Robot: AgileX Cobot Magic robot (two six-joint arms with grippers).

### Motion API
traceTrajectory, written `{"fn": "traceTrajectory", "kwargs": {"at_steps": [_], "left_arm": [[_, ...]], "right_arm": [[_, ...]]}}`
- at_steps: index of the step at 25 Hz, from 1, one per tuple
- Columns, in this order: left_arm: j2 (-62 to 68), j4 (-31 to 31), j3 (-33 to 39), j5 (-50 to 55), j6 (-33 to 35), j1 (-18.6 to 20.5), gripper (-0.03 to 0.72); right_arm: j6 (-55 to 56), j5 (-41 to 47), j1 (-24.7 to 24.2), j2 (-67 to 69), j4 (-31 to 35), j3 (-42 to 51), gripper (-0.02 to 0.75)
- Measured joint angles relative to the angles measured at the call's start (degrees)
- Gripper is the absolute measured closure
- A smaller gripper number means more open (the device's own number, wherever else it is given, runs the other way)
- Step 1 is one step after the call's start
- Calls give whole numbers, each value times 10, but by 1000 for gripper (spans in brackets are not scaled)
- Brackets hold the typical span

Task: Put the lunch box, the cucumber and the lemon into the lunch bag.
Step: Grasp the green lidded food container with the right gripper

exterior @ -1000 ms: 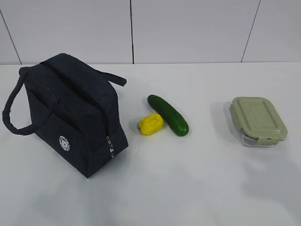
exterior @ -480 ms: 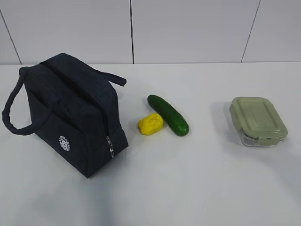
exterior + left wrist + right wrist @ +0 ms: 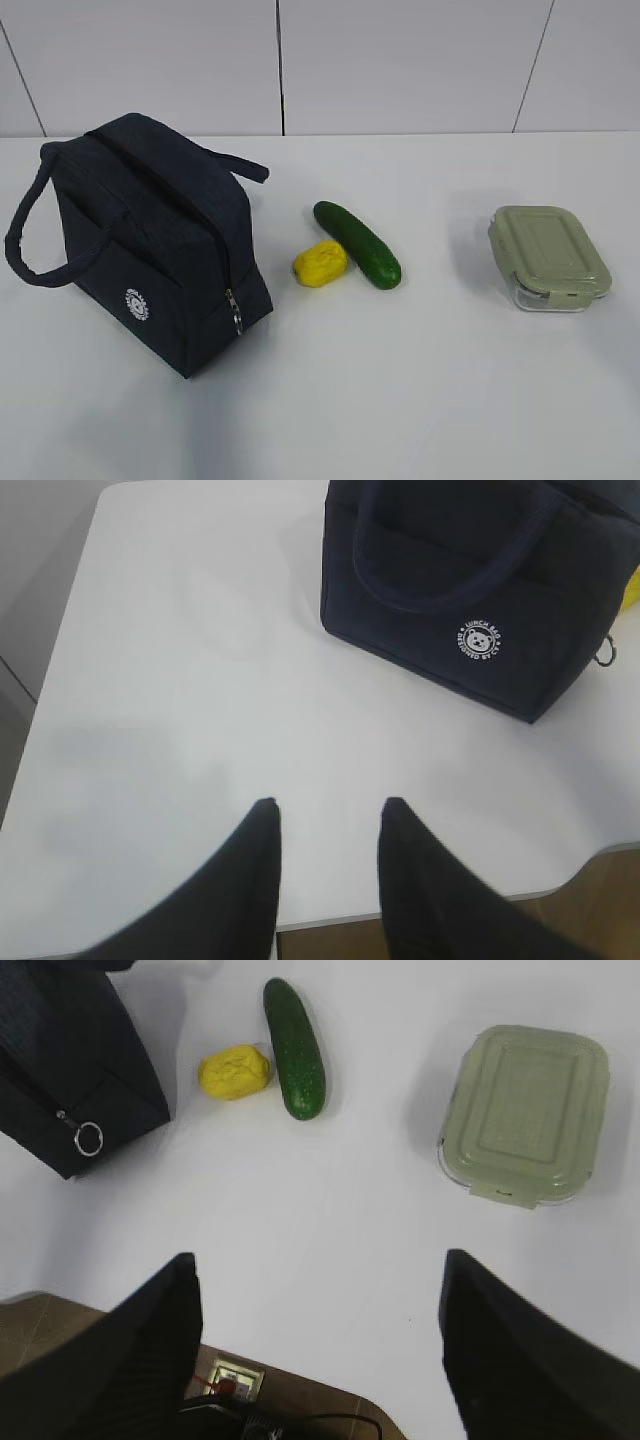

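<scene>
Nothing moved; lunch box lies beyond right end effector.

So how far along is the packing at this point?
Nothing is packed yet. The lunch box, cucumber and lemon all lie on the table outside the lunch bag, whose zipper looks closed. The left gripper and right gripper hold nothing. Every step remains.

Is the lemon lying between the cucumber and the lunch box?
No, the lemon lies on the bag side of the cucumber, away from the lunch box.
</scene>
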Motion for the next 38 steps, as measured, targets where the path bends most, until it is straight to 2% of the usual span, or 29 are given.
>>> {"fn": "traceTrajectory", "kwargs": {"at_steps": [8,11,15,17,19,24,28,34,38], "left_arm": [[0,0,0,-1,0,0,452],[0,0,0,-1,0,0,452],[0,0,0,-1,0,0,451],[0,0,0,-1,0,0,451],[0,0,0,-1,0,0,451],[0,0,0,-1,0,0,451],[0,0,0,-1,0,0,452],[0,0,0,-1,0,0,452],[0,0,0,-1,0,0,451]], "right_arm": [[-51,5,-4,95,50,-34,180],[-86,15,-42,124,96,-34,180],[-185,55,-127,156,217,-34,180],[-240,87,-156,173,287,-36,180],[-282,117,-172,192,326,-37,180],[-318,129,-212,247,343,-40,180],[-353,131,-235,305,351,-84,180],[-369,131,-245,438,362,-191,180],[-369,129,-248,515,360,-221,180]]}}
